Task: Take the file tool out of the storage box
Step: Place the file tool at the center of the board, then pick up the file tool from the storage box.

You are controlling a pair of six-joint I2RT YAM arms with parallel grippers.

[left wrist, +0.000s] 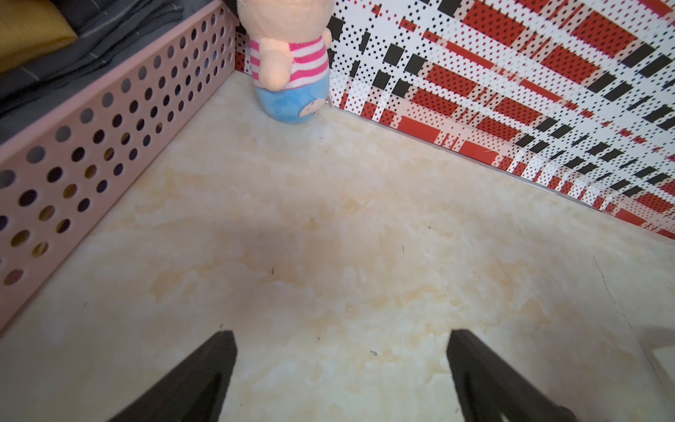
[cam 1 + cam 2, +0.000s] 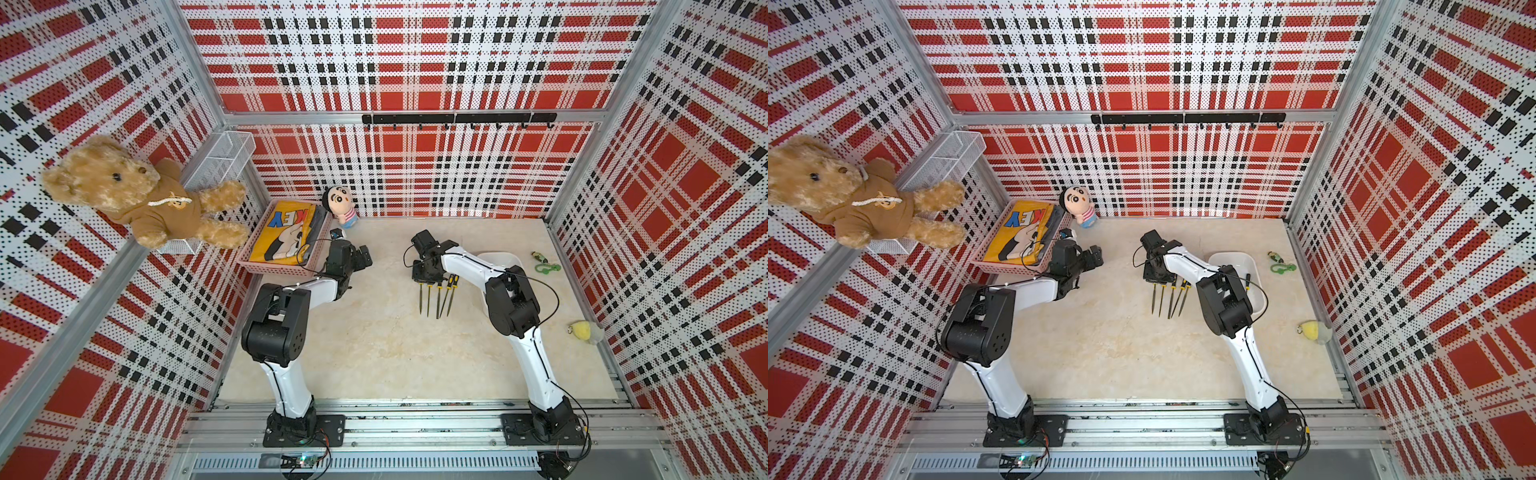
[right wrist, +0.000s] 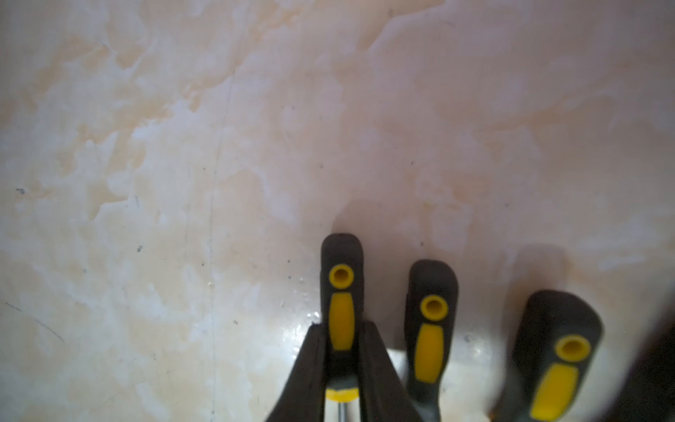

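Observation:
Several file tools with black-and-yellow handles lie side by side on the marble table, tips toward the front. My right gripper points down over their handle ends. Its jaws are opening around the handle of one file tool, which rests on the table; two more handles lie beside it. The storage box, a white tub, stands behind my right arm and is partly hidden by it. Inside it one dark handle with a yellow mark shows. My left gripper hangs open over bare table.
A pink perforated basket with folded clothes stands at the back left, a small doll to the right of it. A teddy bear and a wire basket hang on the left wall. A green carabiner and a yellow plush lie at the right.

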